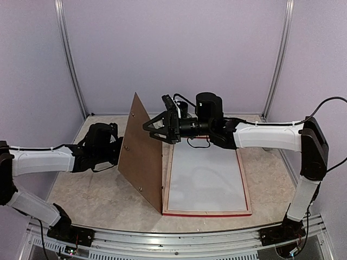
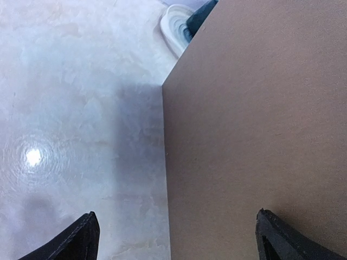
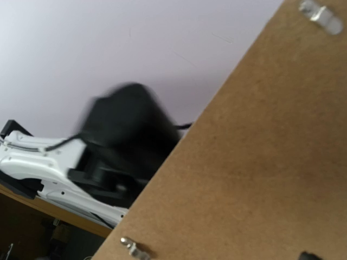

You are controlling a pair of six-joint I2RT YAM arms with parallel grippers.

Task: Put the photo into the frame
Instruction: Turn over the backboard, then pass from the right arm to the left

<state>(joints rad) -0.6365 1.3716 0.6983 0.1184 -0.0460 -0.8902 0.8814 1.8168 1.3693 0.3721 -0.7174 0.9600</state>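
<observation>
Status: frame [image 1: 206, 214] lies flat on the table [image 1: 97, 200], centre out to 4 o'clock in the top view. Pale wood side is up, with red showing along the near edge. A white sheet [image 1: 206, 176] fills the opening. No cat print shows in any view, so I can't tell whether that sheet is the photo face down or the mat.

Brown backing board [image 1: 142, 157] stands tilted on edge at the frame's 9 o'clock. Its lower edge runs along the frame's left rail. I can't tell whether it is hinged there or just propped.

Right gripper [image 1: 154, 129] is at the board's top edge, about 1 o'clock of the board, jaws spread wide and holding nothing. Its wrist camera sees board face, 2 metal clips [image 3: 324, 15] and the left arm beyond.

Left gripper [image 2: 176, 241] is on the far side of the board at 9 o'clock, also fully spread with nothing between the fingers. The board fills about half its view.

Handling, my judgement:
- Photo: thin paper, very light and floppy. It creases if pinched mid-sheet and scuffs on the printed face. Take it at 1 edge or corner with a shallow pinch, then slide it in flat.
- Frame: stiff, light and thin. It could skate on the smooth table, so brace a rail and stay off the centre.
- Board: rigid, but it may tip if bumped.
</observation>
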